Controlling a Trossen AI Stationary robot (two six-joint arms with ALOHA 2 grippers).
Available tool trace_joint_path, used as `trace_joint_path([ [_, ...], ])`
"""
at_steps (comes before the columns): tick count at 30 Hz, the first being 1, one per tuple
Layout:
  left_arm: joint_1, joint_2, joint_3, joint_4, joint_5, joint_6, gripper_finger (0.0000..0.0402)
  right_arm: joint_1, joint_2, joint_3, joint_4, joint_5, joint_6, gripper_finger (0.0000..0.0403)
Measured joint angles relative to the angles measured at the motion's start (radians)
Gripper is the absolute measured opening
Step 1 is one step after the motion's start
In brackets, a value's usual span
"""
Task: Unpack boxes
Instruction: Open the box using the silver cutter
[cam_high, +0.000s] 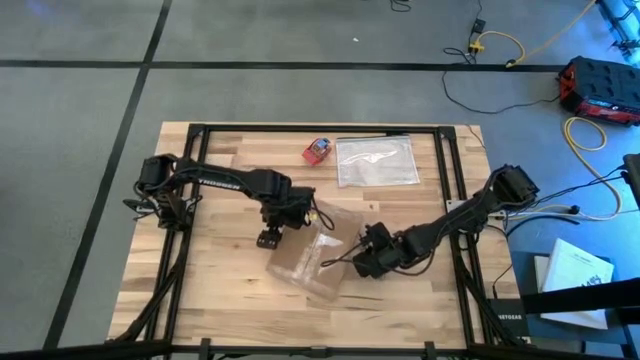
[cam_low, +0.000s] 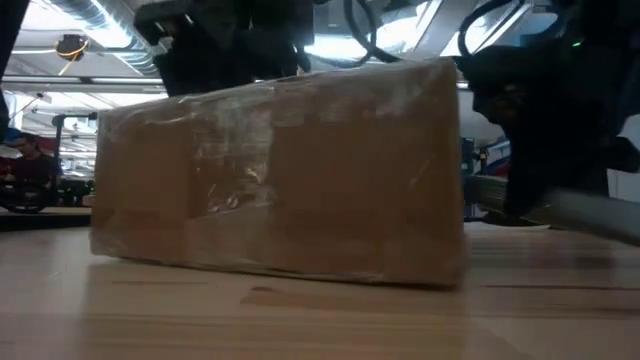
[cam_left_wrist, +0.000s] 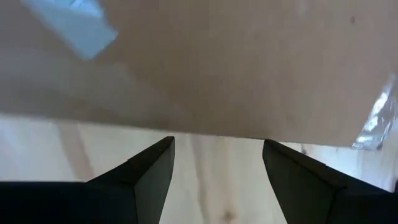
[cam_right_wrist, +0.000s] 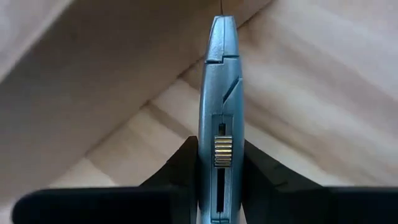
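Note:
The shallow brown cardboard box (cam_high: 312, 250), with shiny tape strips on it, lies flat on the wooden table near the middle; it fills the low view (cam_low: 280, 170). My left gripper (cam_high: 268, 238) points down at the box's left edge, open, its two fingers (cam_left_wrist: 155, 168) astride bare table just short of the cardboard (cam_left_wrist: 217, 62). My right gripper (cam_high: 362, 258) is at the box's right side, shut on a blue-grey utility knife (cam_right_wrist: 219, 93) whose tip points at the box (cam_right_wrist: 93, 81). My left gripper's fingertips end right at the box's edge (cam_left_wrist: 217, 134); whether they touch it, I cannot tell. My right gripper pinches the knife's body (cam_right_wrist: 219, 155) between its two fingers, the knife lying along them. Its tip (cam_right_wrist: 221, 22) sticks out ahead, slanting down at the box; whether it touches the cardboard, I cannot tell.
A clear plastic bag (cam_high: 376, 160) and a small red-and-blue object (cam_high: 317, 150) lie near the table's far edge. Black frame rails (cam_high: 300, 128) run along the table's edges. Bare wood lies at the near left.

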Motion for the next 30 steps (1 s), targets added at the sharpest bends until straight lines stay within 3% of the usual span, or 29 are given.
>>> trace_joint_path([
  [10, -0.105, 0.0, -0.001, 0.162, 0.03, -0.034, 0.0233, -0.113, -0.053, -0.004, -0.047, 0.055, -0.06, 0.0061],
  [21, -0.13, -0.001, 0.001, 0.288, 0.016, -0.058, 0.0234, -0.127, -0.312, 0.003, -0.331, 0.066, -0.027, 0.0061],
  [24, -0.127, -0.001, 0.001, 0.309, 0.016, -0.058, 0.0234, -0.127, -0.371, 0.021, -0.418, 0.04, 0.003, 0.0061],
  [30, -0.12, -0.001, 0.001, 0.369, -0.012, -0.053, 0.0234, -0.113, -0.413, 0.153, -0.382, -0.139, 0.006, 0.0061],
])
